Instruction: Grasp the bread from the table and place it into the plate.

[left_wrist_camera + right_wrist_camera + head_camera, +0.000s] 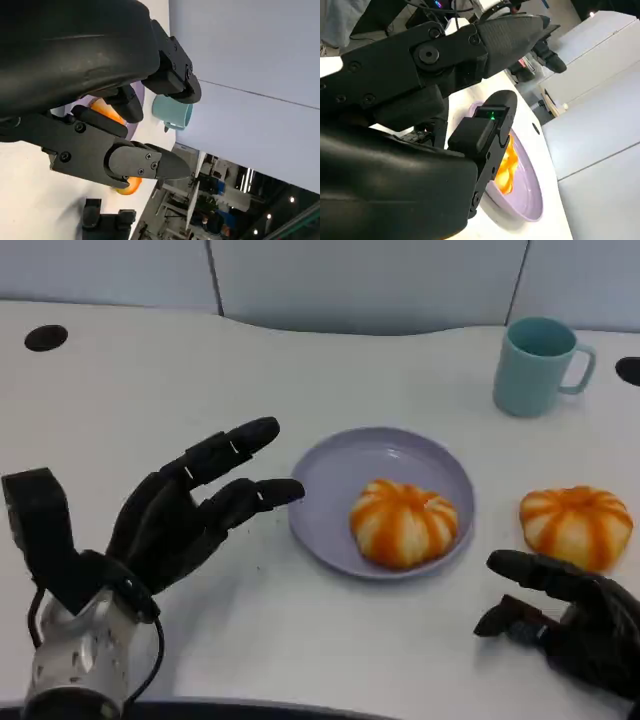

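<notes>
One orange-and-white striped bread (404,522) lies in the lavender plate (340,466) at the table's middle. A second bread (576,525) sits on the table to the plate's right. My left hand (185,505) hovers left of the plate, fingers spread toward its rim and holding nothing. My right hand (570,615) is low at the front right, just in front of the second bread, fingers apart and not touching it. The left wrist view shows the plate (136,105) and a bread (107,111) behind my fingers. The right wrist view shows the plate (527,192) with bread (505,167).
A teal mug (538,365) stands at the back right, also in the left wrist view as the mug (172,112). Dark round holes (45,337) mark the white table at the far left and far right. Grey wall panels rise behind the table.
</notes>
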Available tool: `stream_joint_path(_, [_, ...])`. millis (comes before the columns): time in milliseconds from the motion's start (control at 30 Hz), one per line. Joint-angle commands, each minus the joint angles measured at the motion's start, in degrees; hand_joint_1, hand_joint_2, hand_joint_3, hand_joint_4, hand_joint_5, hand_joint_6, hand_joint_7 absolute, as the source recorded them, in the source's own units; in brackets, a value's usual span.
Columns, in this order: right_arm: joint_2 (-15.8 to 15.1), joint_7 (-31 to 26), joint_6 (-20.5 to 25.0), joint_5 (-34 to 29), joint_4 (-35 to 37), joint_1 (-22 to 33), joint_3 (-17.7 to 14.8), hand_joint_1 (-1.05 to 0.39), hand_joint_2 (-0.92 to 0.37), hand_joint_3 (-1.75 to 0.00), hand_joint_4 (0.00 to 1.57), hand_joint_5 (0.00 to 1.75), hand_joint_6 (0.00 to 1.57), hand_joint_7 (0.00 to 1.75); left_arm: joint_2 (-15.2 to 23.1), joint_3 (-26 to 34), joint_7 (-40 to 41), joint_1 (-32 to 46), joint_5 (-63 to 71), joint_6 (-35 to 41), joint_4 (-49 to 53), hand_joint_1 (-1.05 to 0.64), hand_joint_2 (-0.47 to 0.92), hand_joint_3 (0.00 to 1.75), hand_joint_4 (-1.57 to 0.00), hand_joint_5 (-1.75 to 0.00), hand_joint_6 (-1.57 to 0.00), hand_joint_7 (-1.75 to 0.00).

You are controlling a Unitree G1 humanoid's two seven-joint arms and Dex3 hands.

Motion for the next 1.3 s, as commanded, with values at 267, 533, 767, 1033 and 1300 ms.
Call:
stream_joint_path(267, [-0.6, -0.9, 1.2, -0.3, -0.4, 0.8, 0.0, -0.38, -0.92, -0.12, 0.55, 1.13, 0.93, 0.03, -0.7, 2.0, 4.4, 8.8, -3.9, 6.9, -12.1, -0.53, 0.92, 0.25, -0.43, -1.07, -0.62, -0.07])
stream_joint_path(533, [-0.6, -1.0, 1.3, -0.3, -0.5, 0.9, 0.0, -0.38, -0.92, -0.12, 0.55, 1.13, 0.93, 0.03, -0.8, 2.0, 4.8, 9.2, -3.8, 7.8, -13.2, -0.53, 0.92, 0.25, -0.42, -1.09, -0.62, -0.06])
stream_joint_path(767, [-0.7, -0.9, 1.3, -0.5, -1.3, 1.3, 0.4, -0.42, -0.92, -0.12, 0.54, 1.13, 0.92, 0.03, -2.5, 4.4, 12.1, 18.9, -6.5, 14.5, -20.1, -0.50, 0.92, 0.41, -0.42, -1.55, -0.74, -0.18])
stream_joint_path(1033, [-0.9, -1.1, 2.0, -0.4, -1.7, 1.4, 0.3, -0.41, -0.92, -0.12, 0.53, 1.15, 0.91, 0.02, -3.0, 4.6, 14.1, 21.5, -8.8, 19.2, -23.6, -0.50, 0.92, 0.37, -0.45, -1.61, -0.58, -0.60])
stream_joint_path(1300, [-1.1, -1.4, 2.6, -0.5, -2.0, 1.4, 0.3, -0.42, -0.92, -0.10, 0.52, 1.15, 0.92, 0.02, -2.7, 4.8, 13.7, 22.5, -8.8, 19.4, -23.5, -0.51, 0.92, 0.38, -0.47, -1.61, -0.54, -0.70])
